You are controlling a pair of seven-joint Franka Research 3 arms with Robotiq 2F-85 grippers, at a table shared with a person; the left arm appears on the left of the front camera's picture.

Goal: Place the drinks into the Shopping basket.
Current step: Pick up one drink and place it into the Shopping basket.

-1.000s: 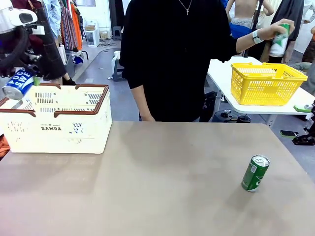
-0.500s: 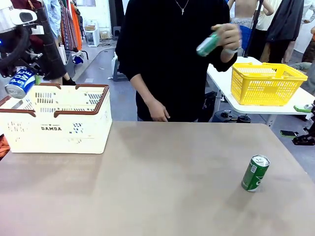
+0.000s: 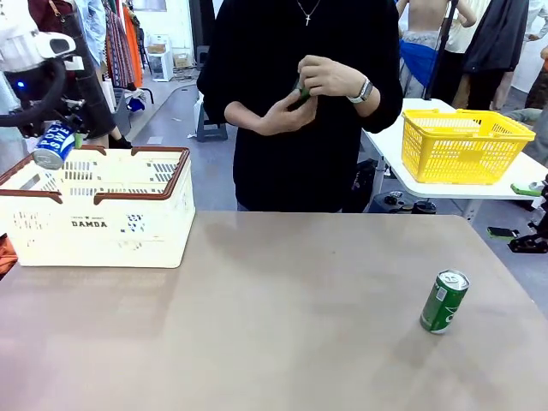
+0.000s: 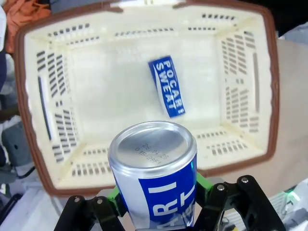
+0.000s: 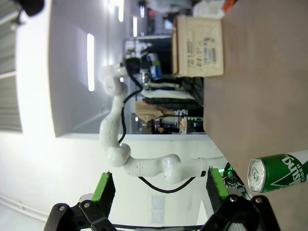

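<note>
The left gripper [image 3: 58,137], closed on the blue can [image 3: 53,145], has moved a little to the right, so the can is now above the Shopping basket [image 3: 137,151]. The person's hand with the watch [image 3: 330,77] has brought a green can [image 3: 301,92] from above the yellow basket [image 3: 462,141] to the chest, and the other hand [image 3: 278,111] has risen to meet it.
</note>
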